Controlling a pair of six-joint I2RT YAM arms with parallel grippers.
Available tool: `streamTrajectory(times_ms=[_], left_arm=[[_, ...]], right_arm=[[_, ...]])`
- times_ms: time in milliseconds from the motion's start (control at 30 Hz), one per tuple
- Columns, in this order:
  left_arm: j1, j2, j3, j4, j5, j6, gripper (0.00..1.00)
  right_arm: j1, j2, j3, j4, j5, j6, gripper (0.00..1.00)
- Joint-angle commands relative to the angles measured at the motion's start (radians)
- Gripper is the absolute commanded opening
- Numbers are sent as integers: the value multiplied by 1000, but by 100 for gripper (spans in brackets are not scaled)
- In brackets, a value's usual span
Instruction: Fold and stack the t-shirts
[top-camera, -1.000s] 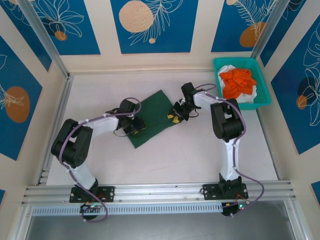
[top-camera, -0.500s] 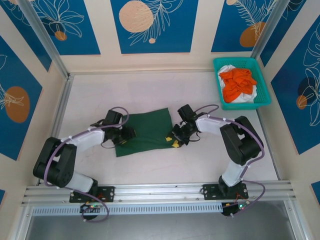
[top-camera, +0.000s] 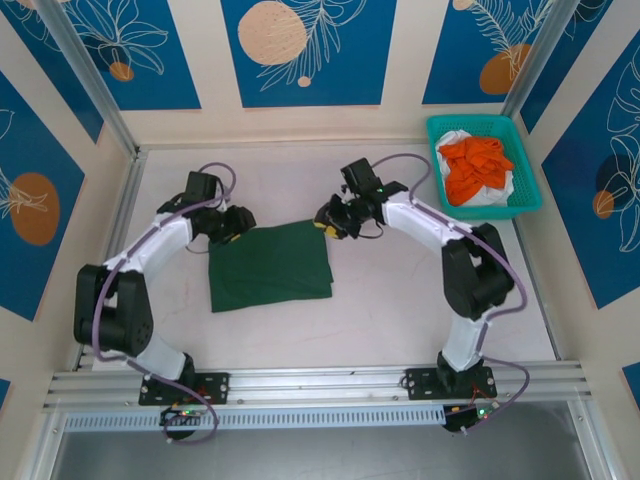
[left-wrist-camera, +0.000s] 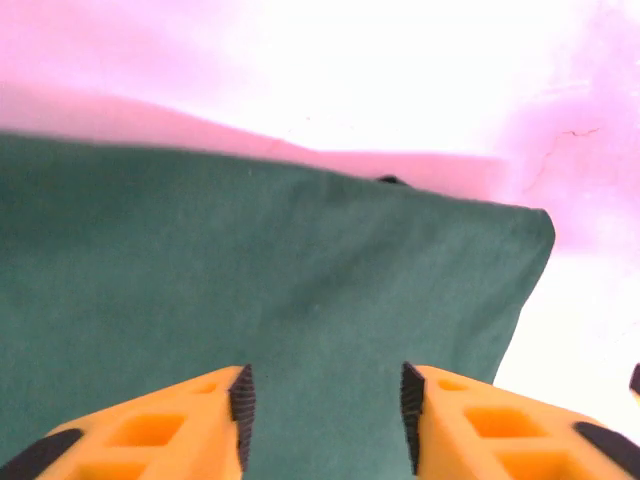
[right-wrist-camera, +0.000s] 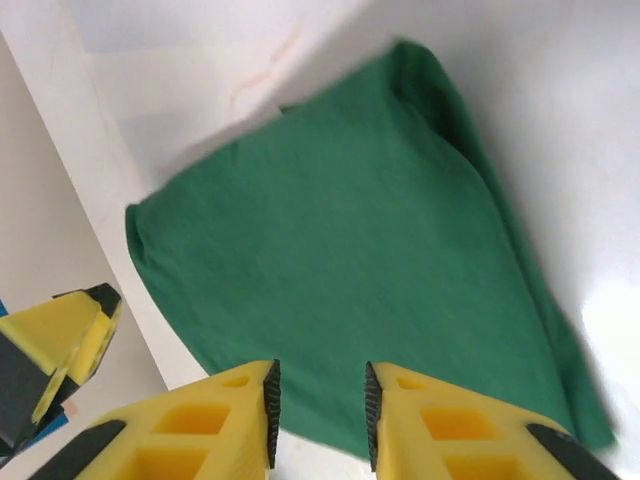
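Flanking green t-shirt (top-camera: 268, 265): left tool (top-camera: 235, 222), right tool (top-camera: 322, 215), both agape; basket (top-camera: 495, 212) apart.

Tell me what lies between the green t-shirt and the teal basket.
In the top view, the right gripper and its arm reach across that stretch, above bare white table; no other cloth lies there.
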Motion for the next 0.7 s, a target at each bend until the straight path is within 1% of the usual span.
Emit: streamTrajectory(times_ms=[0, 100, 200, 367, 500, 600, 667], left_arm=[[57, 110, 35, -33, 67, 21, 41], [87, 186, 57, -30, 71, 38, 39], [122, 236, 77, -61, 22, 101, 39], [232, 273, 39, -15, 31, 73, 40], [285, 316, 57, -11, 57, 62, 41], [295, 321, 90, -11, 83, 54, 48], [298, 315, 132, -34, 90, 62, 58]], right_arm=[[13, 138, 110, -60, -36, -36, 28], [14, 258, 254, -114, -61, -63, 26], [-2, 355, 349, -165, -48, -76, 26], [-67, 477, 388, -157, -105, -16, 25], [-95, 522, 392, -144, -143, 7, 25], [-108, 533, 392, -141, -161, 11, 25], [-114, 528, 391, -136, -176, 7, 25]])
